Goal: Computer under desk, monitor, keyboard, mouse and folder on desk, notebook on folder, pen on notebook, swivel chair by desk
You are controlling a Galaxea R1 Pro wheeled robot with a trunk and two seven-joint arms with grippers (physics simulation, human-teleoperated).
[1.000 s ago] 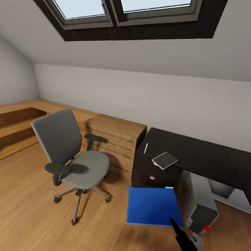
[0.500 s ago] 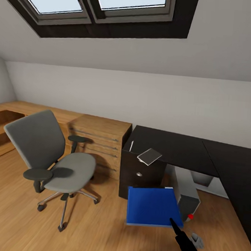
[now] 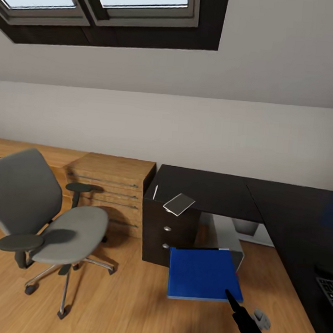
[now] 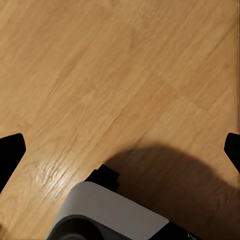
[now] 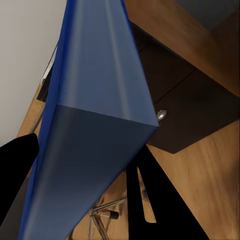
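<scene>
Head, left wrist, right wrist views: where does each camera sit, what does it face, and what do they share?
Head: high up, facing the desk corner and swivel chair; right arm holds the folder.
Left wrist: by the left claw, facing down at the wooden floor; robot's base below.
Right wrist: by the right claw, shut on the folder.
Shared: folder, desk drawers, in head and right wrist.

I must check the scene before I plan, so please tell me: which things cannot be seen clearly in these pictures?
- Slim keyboard with dark keys, head view: cut off by the right edge; only a corner shows.
- Light-grey tower computer, head view: mostly hidden behind the flat bright-blue folder.
- Right gripper, right wrist view: the folder between its fingers hides the contact.
- Thin pale pen on the glossy black desk: too small to confirm.
</scene>
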